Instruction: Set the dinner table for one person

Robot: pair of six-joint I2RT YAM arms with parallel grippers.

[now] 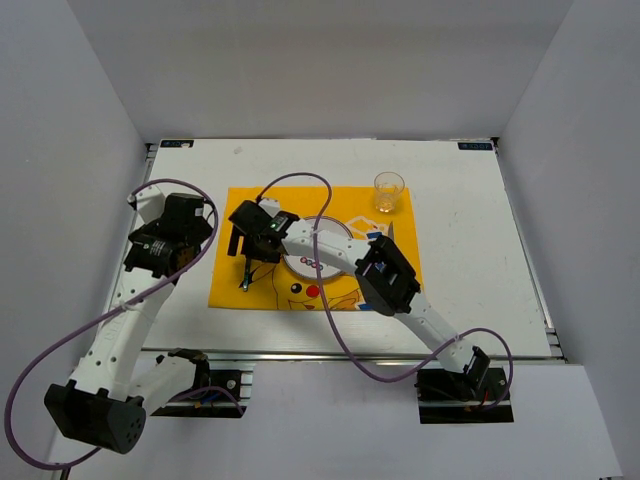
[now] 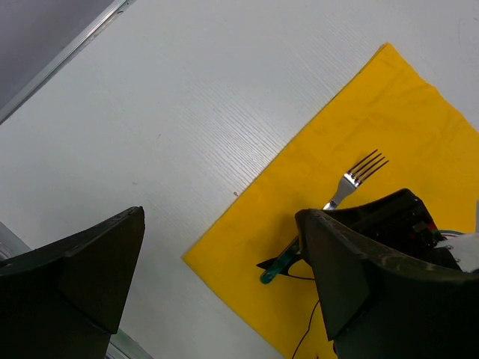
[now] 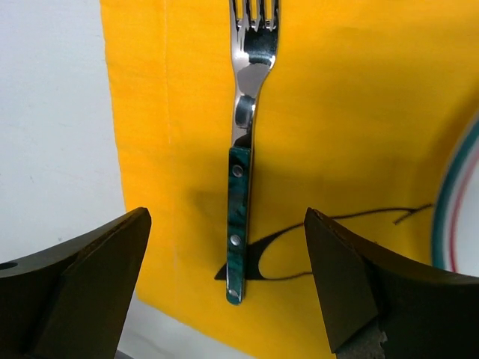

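Observation:
The white dinner table carries a yellow Pikachu placemat. A fork with a green handle lies flat near the placemat's left edge, tines pointing away. It shows in the right wrist view and in the left wrist view. My right gripper hovers open just above the fork's handle, a finger on either side, not touching it. A white plate with a coloured rim sits mid-placemat, largely hidden under the right arm. My left gripper is open and empty left of the placemat.
A clear drinking glass stands at the placemat's far right corner. The plate's rim lies close to the right of the fork. A metal rail runs along the table's front edge. White walls enclose the table on three sides.

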